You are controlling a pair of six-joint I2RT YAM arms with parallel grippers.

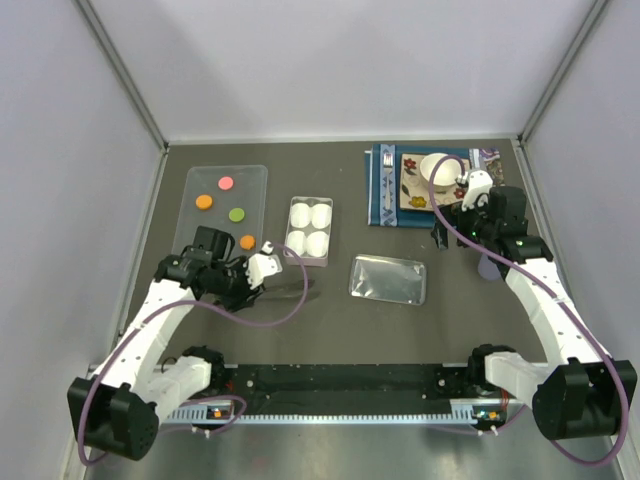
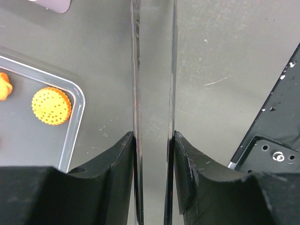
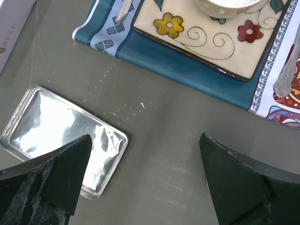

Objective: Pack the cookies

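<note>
From above, the cookies (image 1: 236, 213) are seen on a clear tray (image 1: 250, 185) just beyond the left pincer (image 1: 270, 268), well apart from the right pincer (image 1: 455, 225). In the left wrist view, a pair of tongs (image 2: 153, 70) is held between the fingers, with an orange cookie (image 2: 51, 106) to their left. In the right wrist view, the pincer is spread wide and nothing is grasped; a clear lid (image 3: 61, 122) is seen beside one finger and a patterned plate (image 3: 211, 42) ahead.

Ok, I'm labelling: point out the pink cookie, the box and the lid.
pink cookie (image 1: 226, 183), top view, its middle
box (image 1: 309, 229), top view, between its cups
lid (image 1: 388, 279), top view, its middle
</note>
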